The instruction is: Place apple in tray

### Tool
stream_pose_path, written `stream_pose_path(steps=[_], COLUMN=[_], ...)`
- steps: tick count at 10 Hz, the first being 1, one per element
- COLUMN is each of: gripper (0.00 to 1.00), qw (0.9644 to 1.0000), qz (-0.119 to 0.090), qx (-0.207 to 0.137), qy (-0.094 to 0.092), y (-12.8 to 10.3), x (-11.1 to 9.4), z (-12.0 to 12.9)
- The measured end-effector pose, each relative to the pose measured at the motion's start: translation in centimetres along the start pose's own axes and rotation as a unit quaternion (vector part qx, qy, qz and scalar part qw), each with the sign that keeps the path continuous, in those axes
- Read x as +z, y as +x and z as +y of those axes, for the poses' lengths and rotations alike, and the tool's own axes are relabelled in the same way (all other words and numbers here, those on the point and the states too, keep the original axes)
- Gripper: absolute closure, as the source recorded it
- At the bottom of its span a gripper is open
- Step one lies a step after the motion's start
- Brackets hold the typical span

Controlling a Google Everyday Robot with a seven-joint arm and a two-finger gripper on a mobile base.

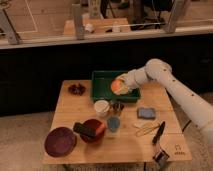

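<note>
The gripper (121,85), at frame center-right, is clenched on the apple (118,86). The apple hangs over the right half of the tray (101,80), above its floor. Below the tray, 1 white cup (101,107) stands on the wooden table (70,112).

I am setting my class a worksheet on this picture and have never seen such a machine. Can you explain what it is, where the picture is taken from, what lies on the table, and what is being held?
The white jointed thing reaching in from the right is a robot arm. Its grasping end, the claw, holds a small orange-red apple over the dark green tray at the back of the wooden table. The single camera looks down on the table from the front; where it is mounted is not known. Also on the table: a maroon plate, a dark red bowl, a white cup and a blue sponge.
</note>
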State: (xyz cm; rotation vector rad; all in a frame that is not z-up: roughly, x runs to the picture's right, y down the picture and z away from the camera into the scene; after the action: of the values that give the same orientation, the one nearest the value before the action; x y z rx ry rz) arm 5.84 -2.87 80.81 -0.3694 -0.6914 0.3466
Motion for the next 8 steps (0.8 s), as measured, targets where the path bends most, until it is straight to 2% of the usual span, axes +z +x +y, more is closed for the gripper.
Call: stream_pose_path(steps=[2,4,6,8], gripper=[1.00,0.86,0.64,0.44], qw=[0.9998,0.9994,0.9991,0.9986], qz=[-0.021,-0.026,-0.011,-0.003], qx=[0.005,0.023,0.040,0.053], qy=[-0.001,0.003,0.002,-0.006], y=[-3.0,-3.9,-2.8,-0.6], x=[3.5,6.5,10.3,13.0], z=[-2.2,-5.8,-8.0,-8.3])
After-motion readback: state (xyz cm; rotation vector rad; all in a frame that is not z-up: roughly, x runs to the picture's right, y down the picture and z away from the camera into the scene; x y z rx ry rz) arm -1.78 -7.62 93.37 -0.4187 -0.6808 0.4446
